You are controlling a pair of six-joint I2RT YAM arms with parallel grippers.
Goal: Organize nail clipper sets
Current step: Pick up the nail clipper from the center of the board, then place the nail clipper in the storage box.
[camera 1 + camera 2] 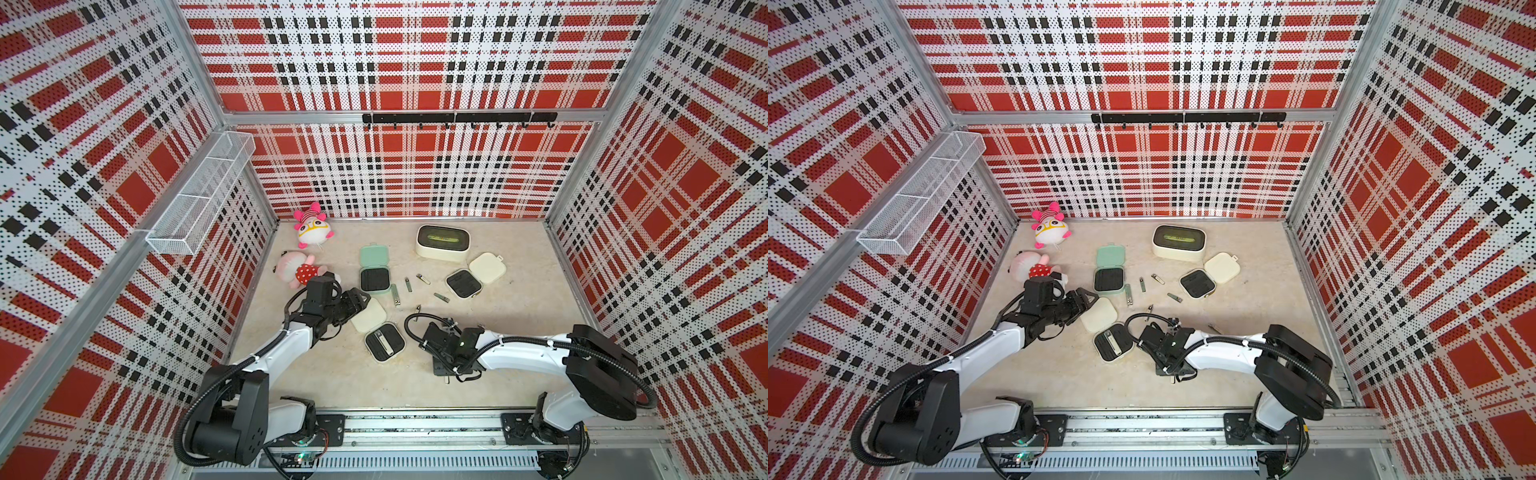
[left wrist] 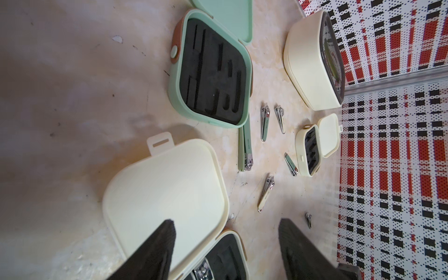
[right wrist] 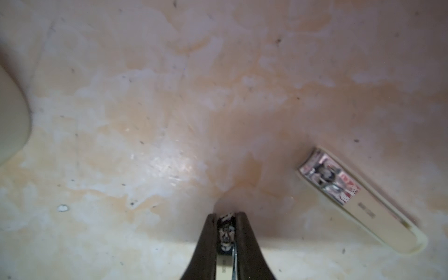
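A small silver clipper (image 3: 225, 234) is clamped edge-on between the jaws of the right gripper (image 3: 224, 215), right at the desk (image 3: 145, 121), so the pick-up step is judged to be in hand. The left gripper (image 2: 225, 221) is held empty, jaws parted about halfway, over the near cream case (image 1: 371, 319). A free slot in that case's insert must next be matched to the clipper.
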